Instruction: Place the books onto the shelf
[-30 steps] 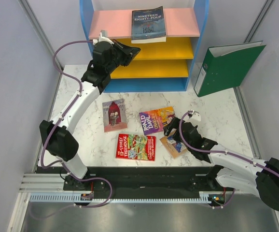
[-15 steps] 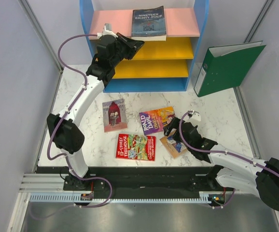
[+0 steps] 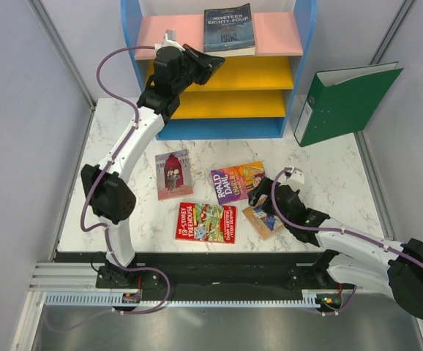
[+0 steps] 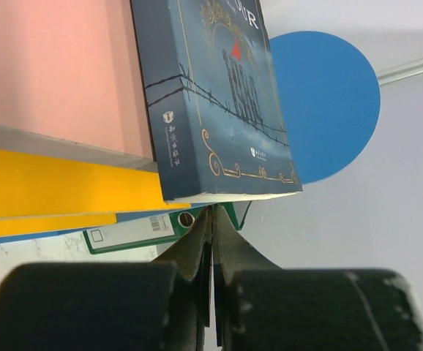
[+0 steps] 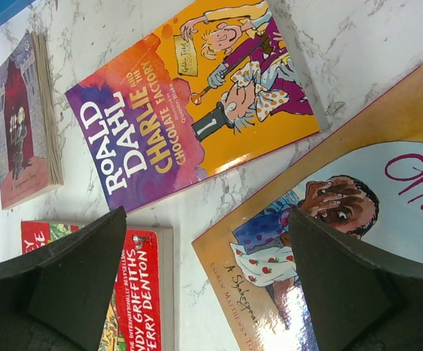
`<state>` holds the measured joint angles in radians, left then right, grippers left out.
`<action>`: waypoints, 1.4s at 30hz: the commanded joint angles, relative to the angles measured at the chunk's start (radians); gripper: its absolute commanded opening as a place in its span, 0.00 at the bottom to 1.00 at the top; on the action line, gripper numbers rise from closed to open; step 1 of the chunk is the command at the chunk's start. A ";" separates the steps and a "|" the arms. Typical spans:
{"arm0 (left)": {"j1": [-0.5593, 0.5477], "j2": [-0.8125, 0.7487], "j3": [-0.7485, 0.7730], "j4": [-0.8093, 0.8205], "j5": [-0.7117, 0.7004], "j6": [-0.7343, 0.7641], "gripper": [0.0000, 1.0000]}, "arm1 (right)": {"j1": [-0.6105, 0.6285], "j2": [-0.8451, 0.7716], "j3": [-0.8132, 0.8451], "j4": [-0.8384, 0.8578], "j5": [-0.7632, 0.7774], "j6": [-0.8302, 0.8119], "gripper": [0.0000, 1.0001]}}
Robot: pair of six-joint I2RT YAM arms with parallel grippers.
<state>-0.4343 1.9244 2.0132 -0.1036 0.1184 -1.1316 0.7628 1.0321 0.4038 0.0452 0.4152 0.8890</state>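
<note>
One book, Nineteen Eighty-Four (image 3: 228, 28), is lying at twelve o'clock atop the shelf (image 3: 277, 33), overhanging its front edge, where the left gripper (image 4: 211, 219) (clenched, holding nothing) is sitting beneath and pushing it farther back onto the shelf; the right gripper (image 5: 206, 245) is hovering splayed over four other books (image 5: 189, 124).

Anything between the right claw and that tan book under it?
Nothing visible. The open right claw hangs over an edge of the tan book, whose cover has nothing lying on it; the Roald Dahl book lies beside it, apart.
</note>
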 commanded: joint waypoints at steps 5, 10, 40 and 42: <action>-0.021 -0.160 -0.183 0.024 0.086 0.107 0.02 | -0.002 -0.004 0.015 0.022 -0.009 -0.018 0.98; -0.078 -0.469 -0.595 0.056 0.020 0.222 0.02 | -0.002 -0.004 0.015 0.030 -0.024 -0.021 0.98; -0.121 -1.073 -1.579 -0.533 0.001 -0.088 0.52 | 0.158 0.522 0.242 0.183 -0.283 -0.055 0.94; -0.121 -1.039 -1.573 -0.522 0.007 -0.076 0.52 | 0.159 0.516 0.234 0.200 -0.302 -0.059 0.92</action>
<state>-0.5484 0.8265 0.4351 -0.6216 0.1310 -1.1854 0.9127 1.5375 0.6273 0.2253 0.1730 0.8433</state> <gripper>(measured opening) 0.514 0.940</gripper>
